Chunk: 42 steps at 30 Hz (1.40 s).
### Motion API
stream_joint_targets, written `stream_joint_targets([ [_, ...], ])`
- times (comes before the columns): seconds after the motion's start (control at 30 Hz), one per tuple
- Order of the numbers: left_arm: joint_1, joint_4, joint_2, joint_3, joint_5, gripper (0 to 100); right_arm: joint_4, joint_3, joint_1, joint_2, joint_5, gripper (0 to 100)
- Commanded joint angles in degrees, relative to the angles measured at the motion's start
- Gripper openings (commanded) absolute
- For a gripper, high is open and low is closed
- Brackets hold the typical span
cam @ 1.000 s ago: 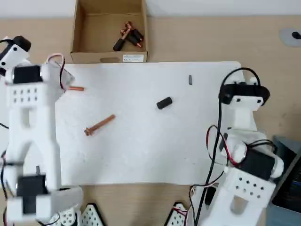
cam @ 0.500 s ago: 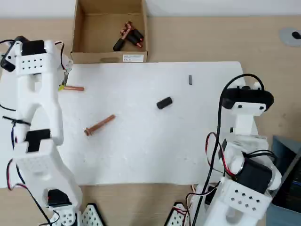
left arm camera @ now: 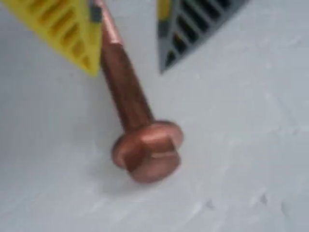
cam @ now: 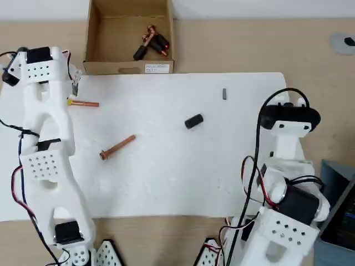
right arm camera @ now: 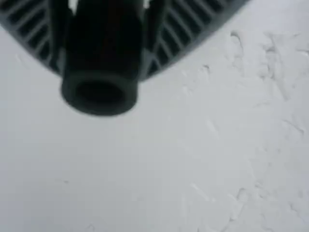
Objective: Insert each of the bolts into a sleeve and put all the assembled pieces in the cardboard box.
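A copper bolt (cam: 86,103) lies on the white foam mat (cam: 166,177) near its far left edge. My left gripper (left arm camera: 126,71) is open and straddles the shaft of this bolt (left arm camera: 137,130); the yellow finger (left arm camera: 67,34) touches the shaft and the black finger (left arm camera: 193,29) stands clear. My right gripper (right arm camera: 104,29) is shut on a black sleeve (right arm camera: 99,92) just above the mat at the right edge. A second bolt (cam: 117,147) and a loose black sleeve (cam: 193,121) lie mid-mat. The cardboard box (cam: 95,39) at the back holds assembled pieces (cam: 151,42).
A small grey piece (cam: 224,94) lies on the mat behind the loose sleeve. The right arm (cam: 288,119) stands over the mat's right edge, with cables trailing toward the front. A dark bin (cam: 338,210) sits at the right front.
The left arm has stretched toward the back left and settled over the bolt near the mat's edge. That bolt has not moved. The right arm has shifted only slightly.
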Motion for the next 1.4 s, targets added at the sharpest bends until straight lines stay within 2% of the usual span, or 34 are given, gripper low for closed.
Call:
stream_joint_targets([
  [0.0, -0.44, 0.44, 0.48, -4.75, 0.44, 11, -1.32, 0.22, 0.57, -0.75, 0.09, 1.0],
  [0.57, -3.25, 0.88, 16.66, -19.25, 0.53, 11, -1.58, 0.40, 0.31, -0.75, 0.09, 1.0],
  [0.7, -4.57, 0.88, 18.42, -19.69, 0.35, 2, -1.58, 0.40, 0.31, -0.75, 0.09, 1.0],
  [0.77, -4.75, 1.14, 18.77, -19.16, 0.26, 1, -1.58, 0.40, 0.31, -0.75, 0.09, 1.0],
  [1.07, -1.58, 6.42, 18.24, -20.13, 0.26, 0, -1.49, 0.04, 0.31, -0.75, 0.09, 1.0],
  [1.23, 1.23, 10.55, 15.69, -27.52, -0.09, 0, -1.23, -1.71, 0.31, -0.75, 0.09, 1.0],
  [1.37, 4.48, 11.52, 13.49, -33.32, -3.60, 0, -1.23, -5.49, 0.22, -0.75, 0.09, 1.0],
])
